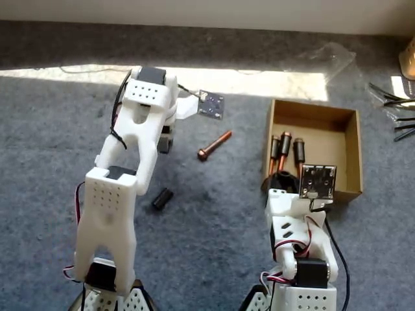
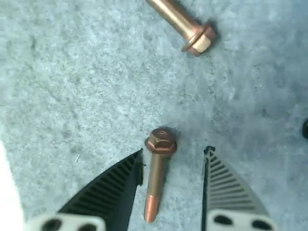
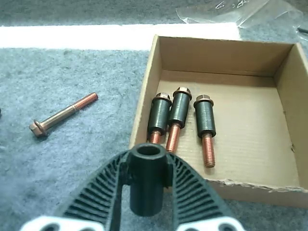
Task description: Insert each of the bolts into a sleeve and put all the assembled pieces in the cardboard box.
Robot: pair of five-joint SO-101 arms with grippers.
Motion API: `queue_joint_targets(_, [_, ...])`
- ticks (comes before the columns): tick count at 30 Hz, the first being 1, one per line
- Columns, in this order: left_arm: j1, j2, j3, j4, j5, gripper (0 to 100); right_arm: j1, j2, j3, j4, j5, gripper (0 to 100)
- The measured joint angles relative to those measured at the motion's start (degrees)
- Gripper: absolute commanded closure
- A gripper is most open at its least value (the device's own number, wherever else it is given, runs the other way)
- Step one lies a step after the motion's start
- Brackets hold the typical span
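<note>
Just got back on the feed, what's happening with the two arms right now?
The right gripper is shut on a black sleeve close to the cardboard box, where three assembled pieces lie. The left gripper is open, with a loose bolt lying on the carpet between its fingers, not yet gripped. A second bolt and a spare sleeve also lie on the carpet.
</note>
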Motion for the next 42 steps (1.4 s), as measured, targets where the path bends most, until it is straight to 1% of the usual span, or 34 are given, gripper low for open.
queue_joint_targets(5, [0.0,3.6,0.0,-2.9,0.0,80,0.0,0.0,0.0,0.0,0.0,99.3])
queue_joint_targets(9, [-1.1,3.7,0.0,-4.8,0.0,80,0.0,0.0,0.0,0.0,0.0,99.3])
queue_joint_targets(15, [-3.9,3.7,0.0,-5.2,0.0,80,0.0,0.0,0.0,0.0,0.0,99.3])
queue_joint_targets(20, [-4.0,3.7,0.0,-5.2,0.0,80,0.0,0.0,0.0,0.0,0.0,99.3])
queue_joint_targets(26, [-3.4,3.7,0.0,-5.2,0.0,92,0.0,0.0,0.0,0.0,0.0,99.3])
queue_joint_targets(30, [-2.4,4.4,0.0,-5.0,0.0,92,0.0,0.0,0.0,0.0,0.0,99.3])
queue_joint_targets(35, [-1.6,7.4,-1.8,-2.3,0.0,92,0.0,0.0,0.0,0.0,0.0,99.3])
queue_joint_targets(38, [-1.1,8.2,-2.0,-1.9,0.0,96,0.0,0.0,0.0,0.0,0.0,99.3])
queue_joint_targets(42, [-1.1,8.1,-2.0,-1.7,0.0,97,0.0,0.0,0.0,0.0,0.0,99.3])
